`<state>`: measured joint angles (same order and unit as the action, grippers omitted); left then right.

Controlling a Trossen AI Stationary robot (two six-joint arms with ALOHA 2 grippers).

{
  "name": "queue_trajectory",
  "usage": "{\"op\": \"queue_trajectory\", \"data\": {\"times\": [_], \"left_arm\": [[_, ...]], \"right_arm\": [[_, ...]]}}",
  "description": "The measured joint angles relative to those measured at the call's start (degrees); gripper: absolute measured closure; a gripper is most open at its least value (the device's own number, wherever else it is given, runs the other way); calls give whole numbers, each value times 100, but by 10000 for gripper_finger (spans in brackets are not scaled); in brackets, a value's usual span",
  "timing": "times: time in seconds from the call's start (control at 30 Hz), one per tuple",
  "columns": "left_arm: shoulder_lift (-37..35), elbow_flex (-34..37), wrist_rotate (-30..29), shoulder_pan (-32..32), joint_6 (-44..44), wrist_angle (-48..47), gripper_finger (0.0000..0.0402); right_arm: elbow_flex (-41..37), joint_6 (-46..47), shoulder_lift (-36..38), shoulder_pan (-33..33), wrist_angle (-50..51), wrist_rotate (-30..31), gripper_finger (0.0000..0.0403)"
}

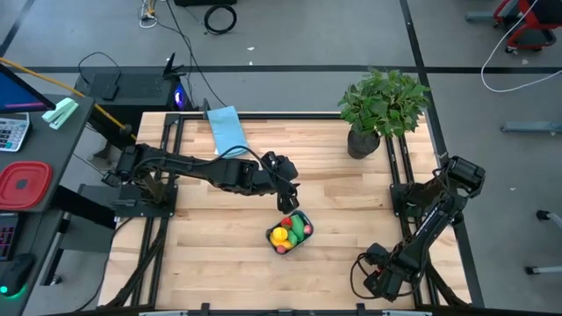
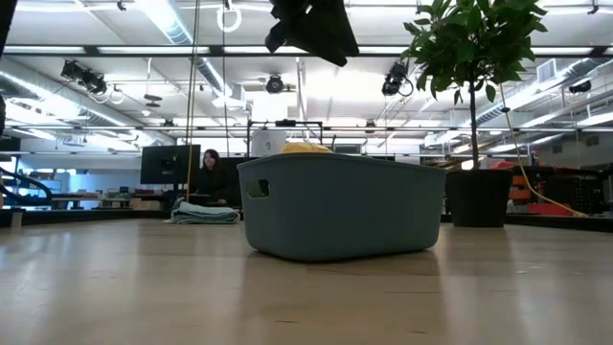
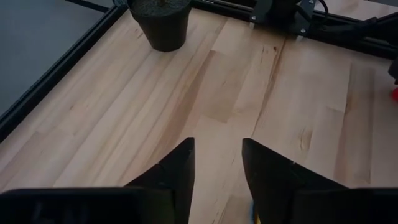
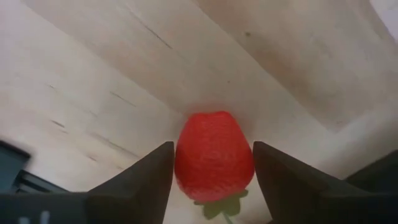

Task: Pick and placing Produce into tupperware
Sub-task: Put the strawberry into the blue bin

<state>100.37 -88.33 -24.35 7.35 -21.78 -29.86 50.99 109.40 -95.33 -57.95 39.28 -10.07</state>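
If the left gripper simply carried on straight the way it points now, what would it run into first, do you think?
Probably bare table: the left gripper, fingers apart and empty, angles down at open wood. The potted plant stands farther off, slightly aside; depth is unclear.

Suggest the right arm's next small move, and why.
Probably lift and carry toward the tub. The right gripper has a red strawberry between its fingers at the table's near right corner, while the tub sits mid-table, already holding produce, with the left gripper open just above it.
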Motion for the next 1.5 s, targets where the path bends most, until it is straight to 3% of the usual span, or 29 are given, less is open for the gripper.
{"op": "queue_trajectory", "data": {"times": [0.13,0.33,0.6,0.83,1.0,1.3,1.5], "left_arm": [[1,-1,72,0,188,0,268],[7,-627,907,0,644,-266,263],[7,-2828,1006,-17,813,-1740,267],[-10,-4660,1011,-62,813,-2333,267],[-509,-4454,1035,-193,789,-1843,262],[-739,-4447,990,-379,742,-2166,273],[-674,-4446,987,-382,751,-2780,269]], "right_arm": [[-19,-1,2,2,-16,-133,184],[-19,-6,2,2,-21,-208,206],[78,-103,14,129,-164,-143,198],[503,-944,17,600,-165,436,201],[972,-1999,20,1223,-169,1253,198],[2021,-4792,28,2714,-201,2958,199],[2017,-5736,28,3344,-686,3228,199]]}}
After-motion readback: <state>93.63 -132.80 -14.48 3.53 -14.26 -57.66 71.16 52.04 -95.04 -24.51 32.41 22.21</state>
